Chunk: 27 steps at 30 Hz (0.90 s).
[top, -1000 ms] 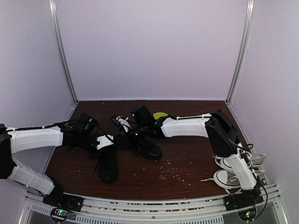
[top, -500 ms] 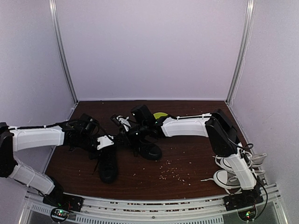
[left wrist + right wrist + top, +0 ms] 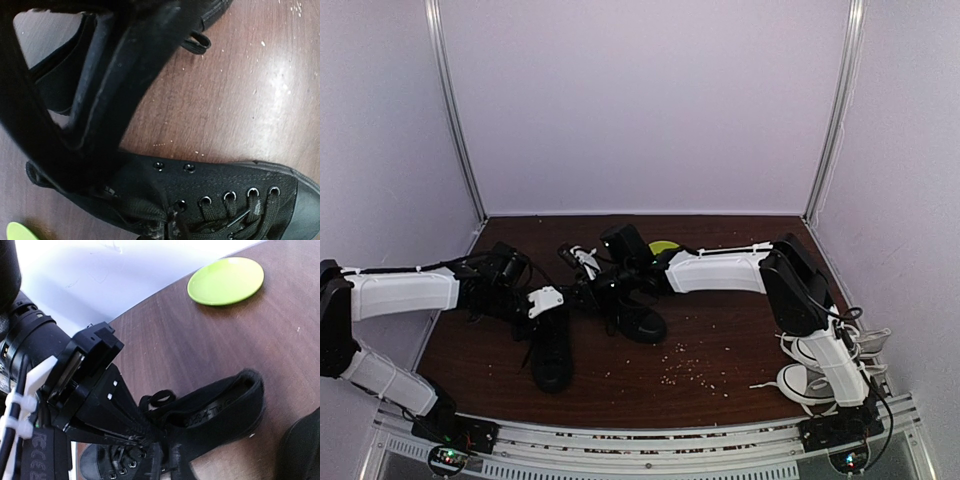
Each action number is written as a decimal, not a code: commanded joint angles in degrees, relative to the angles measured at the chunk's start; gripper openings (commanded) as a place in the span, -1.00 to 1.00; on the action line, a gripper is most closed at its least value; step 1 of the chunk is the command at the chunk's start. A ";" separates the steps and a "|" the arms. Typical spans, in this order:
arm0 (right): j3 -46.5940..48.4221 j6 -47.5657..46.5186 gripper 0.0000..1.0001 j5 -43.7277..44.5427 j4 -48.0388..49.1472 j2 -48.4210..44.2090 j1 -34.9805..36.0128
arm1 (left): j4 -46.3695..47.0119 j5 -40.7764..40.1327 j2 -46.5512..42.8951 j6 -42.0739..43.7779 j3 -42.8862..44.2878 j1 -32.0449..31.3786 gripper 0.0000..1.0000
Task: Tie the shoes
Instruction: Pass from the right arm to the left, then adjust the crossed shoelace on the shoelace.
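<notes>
1. One all-black low-top lace-up sneaker (image 3: pixel 552 352) lies on the dark brown wooden table (image 3: pixel 730 330), and its twin black sneaker (image 3: pixel 640 320) sits just to its right.
2. Left gripper (image 3: pixel 552 299) — clenched, at the first sneaker's far end.
3. Right gripper (image 3: pixel 578 270) — hovers near both sneakers; whether it is released or grasping, I cannot tell.

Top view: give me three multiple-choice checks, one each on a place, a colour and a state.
1. The green plate lies: A) at the back, behind the black shoes; B) by the left arm's base; C) at the near edge.
2. Laces of the sneakers by the right arm's base: A) red; B) white; C) green.
3. The left pincer is: A) wide open; B) out of view; C) shut.
A, it sits beyond the shoes; B, pale laces show; C, closed tip to tip.
</notes>
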 commanded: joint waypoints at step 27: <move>-12.23 -6.22 -0.54 15.45 1.32 -8.57 9.42 | 2.64 6.75 -10.34 -19.78 3.31 11.09 0.15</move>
